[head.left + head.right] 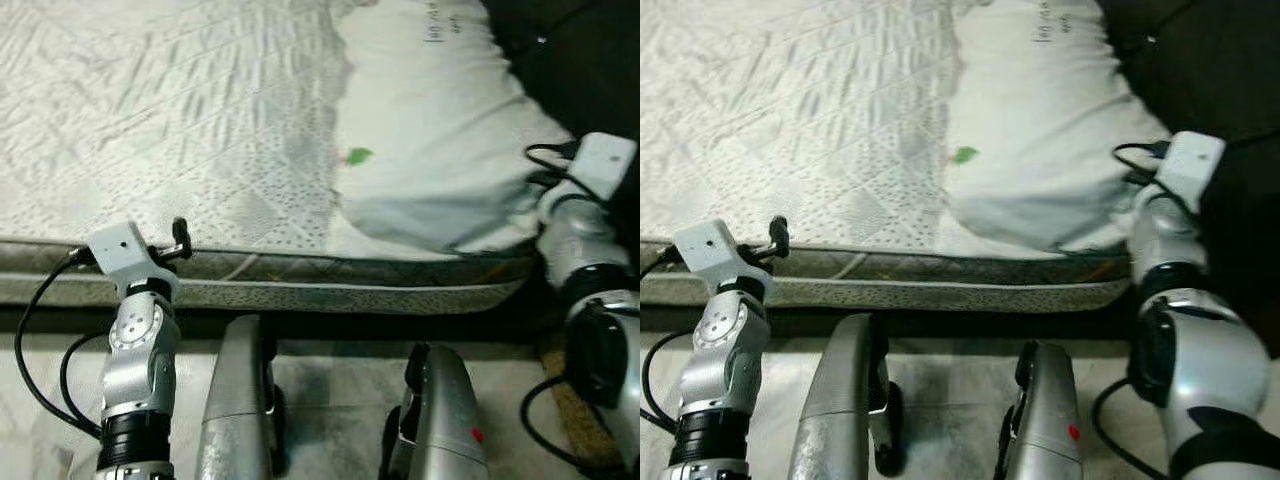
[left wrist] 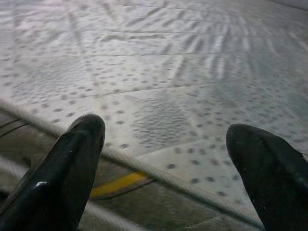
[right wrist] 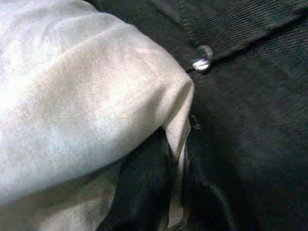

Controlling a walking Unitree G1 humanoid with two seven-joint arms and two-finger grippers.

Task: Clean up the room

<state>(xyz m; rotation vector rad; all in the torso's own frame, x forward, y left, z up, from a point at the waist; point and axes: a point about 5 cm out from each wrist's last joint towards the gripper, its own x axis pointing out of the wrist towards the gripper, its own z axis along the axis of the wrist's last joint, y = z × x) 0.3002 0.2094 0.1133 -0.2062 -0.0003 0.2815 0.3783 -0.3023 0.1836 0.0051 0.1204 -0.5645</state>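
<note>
The soft white fabric pillow (image 1: pixel 430 150) lies on the quilted white mattress (image 1: pixel 170 120), at its right end, beside a dark headboard (image 3: pixel 250 110). We keep our right gripper (image 3: pixel 175 166) clenched on the pillow's corner; we should lift steadily without tearing. Our left gripper (image 2: pixel 163 163), spread wide, hovers over the mattress's near edge.

Bedroom in home — bare quilted mattress (image 1: pixel 180 130), white pillow (image 1: pixel 430 130) lying on it.
</note>
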